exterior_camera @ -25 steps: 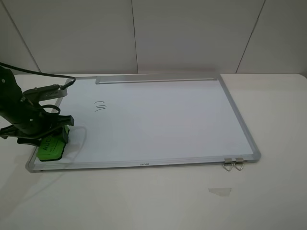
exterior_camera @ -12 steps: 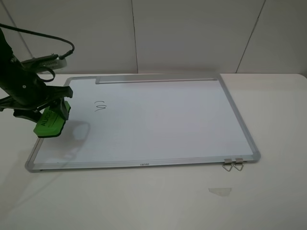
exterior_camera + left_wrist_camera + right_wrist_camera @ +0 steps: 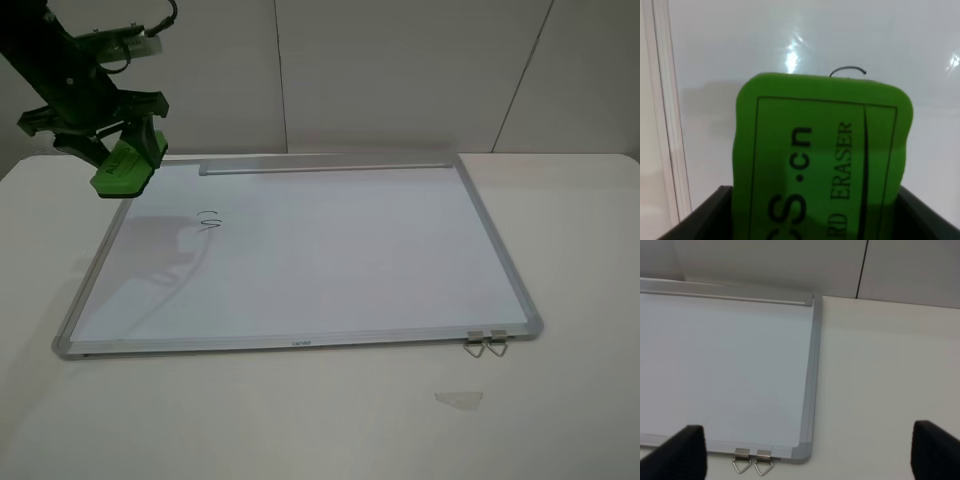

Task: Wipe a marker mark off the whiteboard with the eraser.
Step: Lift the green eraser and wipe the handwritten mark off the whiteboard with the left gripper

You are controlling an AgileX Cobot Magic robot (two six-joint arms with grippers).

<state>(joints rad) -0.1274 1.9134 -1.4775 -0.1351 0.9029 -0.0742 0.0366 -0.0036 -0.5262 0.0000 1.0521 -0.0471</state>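
Green eraser in L gripper, above whiteboard; mark near, clips far.

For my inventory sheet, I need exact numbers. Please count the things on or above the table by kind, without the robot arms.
whiteboard: 1
eraser: 1
marker mark: 1
metal clips: 2
small pale scrap: 1
Total: 6

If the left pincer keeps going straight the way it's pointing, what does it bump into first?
Probably the whiteboard. The left pincer tilts down with the eraser sticking out ahead, so the eraser's edge would touch the board first, near the marker mark. Depth is hard to judge.
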